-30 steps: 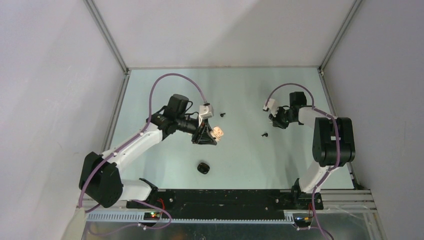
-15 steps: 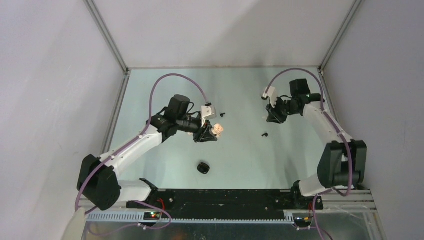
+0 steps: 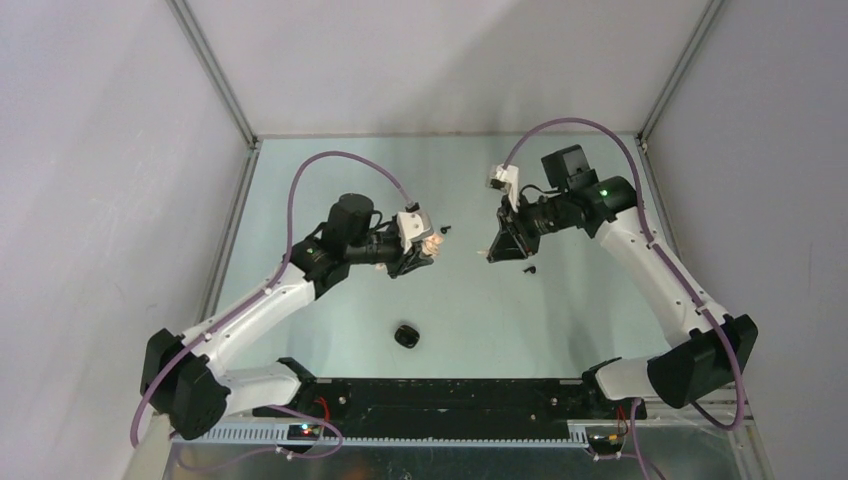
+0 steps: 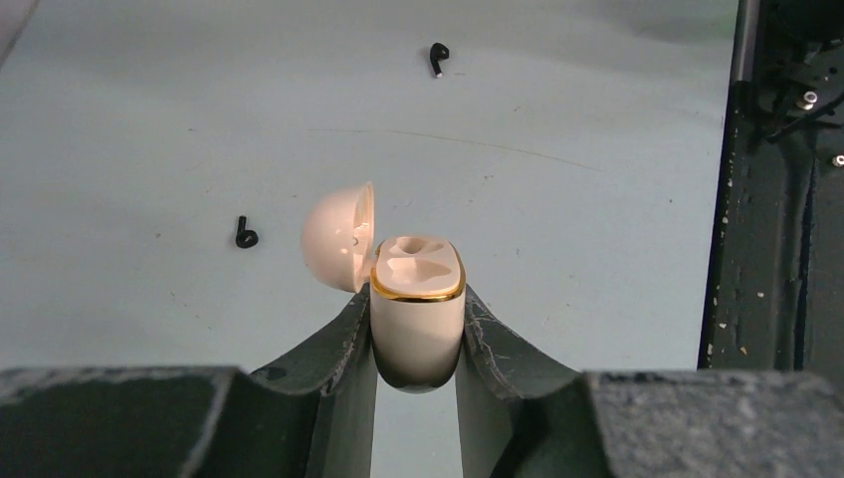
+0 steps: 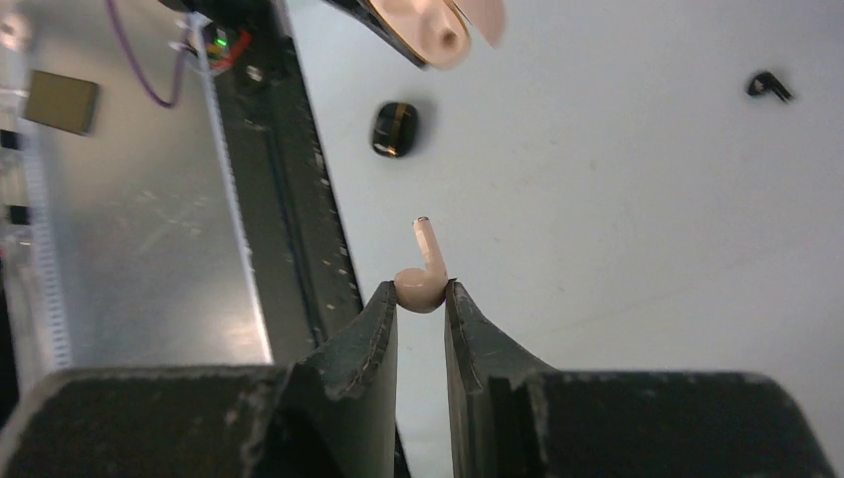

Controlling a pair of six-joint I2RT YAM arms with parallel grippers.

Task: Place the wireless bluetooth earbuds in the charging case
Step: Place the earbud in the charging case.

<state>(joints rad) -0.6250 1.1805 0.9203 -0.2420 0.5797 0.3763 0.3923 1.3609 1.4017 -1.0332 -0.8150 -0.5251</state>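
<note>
left gripper (image 4: 416,307) pinches open cream case (image 4: 418,334) (lid up); right gripper (image 5: 419,296) pinches cream earbud (image 5: 426,261).

The right wrist view cuts off the cream case (image 5: 438,25), and the left hand (image 4: 416,304) hides its bottom.

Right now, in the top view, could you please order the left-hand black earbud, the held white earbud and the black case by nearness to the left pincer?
1. The left-hand black earbud, just beyond the left pincer.
2. The white earbud, rightward, in the right pincer.
3. The black case, on the near side.
</note>
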